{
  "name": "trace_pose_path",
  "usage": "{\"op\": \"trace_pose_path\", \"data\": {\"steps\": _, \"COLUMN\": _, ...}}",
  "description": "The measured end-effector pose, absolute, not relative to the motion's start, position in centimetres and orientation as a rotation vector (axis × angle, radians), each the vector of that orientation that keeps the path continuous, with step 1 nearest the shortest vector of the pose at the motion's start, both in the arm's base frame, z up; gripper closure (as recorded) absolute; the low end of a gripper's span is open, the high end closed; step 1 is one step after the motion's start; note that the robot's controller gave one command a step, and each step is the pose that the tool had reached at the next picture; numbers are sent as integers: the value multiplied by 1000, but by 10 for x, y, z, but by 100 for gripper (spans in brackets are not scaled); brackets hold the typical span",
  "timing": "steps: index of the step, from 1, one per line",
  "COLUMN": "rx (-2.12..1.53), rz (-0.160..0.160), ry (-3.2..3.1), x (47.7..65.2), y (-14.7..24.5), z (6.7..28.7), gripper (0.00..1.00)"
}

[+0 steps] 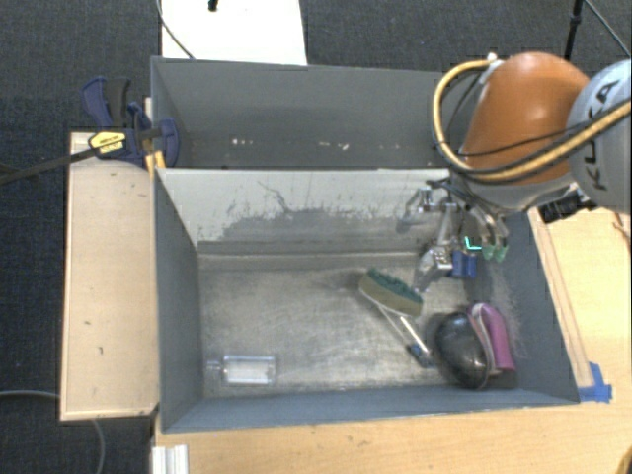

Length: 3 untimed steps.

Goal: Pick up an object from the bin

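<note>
Clear small plastic box [242, 368] lies well apart. Gripper [431, 233], fingers spread and empty, hangs beside green-bristled brush [391, 292]; closing off-centre could skid it against black rounded lump [462, 350].

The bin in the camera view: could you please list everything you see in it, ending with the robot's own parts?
bin: one, grey metal, middle of the view
brush: one, green bristles on a pale back, floor right of centre, its handle running toward the lower right
dark rounded object: one, black, lower right corner, at the end of the brush's handle
pink-purple object: one, lying against the right side of the dark rounded object
clear box: one, transparent, lower left, near the front wall
tool: one, silver metal, above the floor just right of the brush's head
orange cover: one, on the wrist above the tool, ringed by cables
</note>
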<state>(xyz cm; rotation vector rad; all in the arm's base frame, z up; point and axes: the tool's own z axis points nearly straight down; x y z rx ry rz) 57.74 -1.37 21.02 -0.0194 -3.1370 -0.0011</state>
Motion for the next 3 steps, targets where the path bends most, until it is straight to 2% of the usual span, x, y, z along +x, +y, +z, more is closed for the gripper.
{"op": "trace_pose_path", "data": {"steps": 1, "rx": 296, "rz": 10, "ry": -3143, "x": 589, "y": -65, "z": 73, "gripper": 0}}
{"op": "trace_pose_path", "data": {"steps": 2, "rx": 87, "rz": -3, "ry": -3143, "x": 581, "y": -12, "z": 85, "gripper": 0}}
{"op": "trace_pose_path", "data": {"steps": 3, "rx": 24, "rz": -2, "ry": -3146, "x": 589, "y": 8, "z": 92, "gripper": 0}}
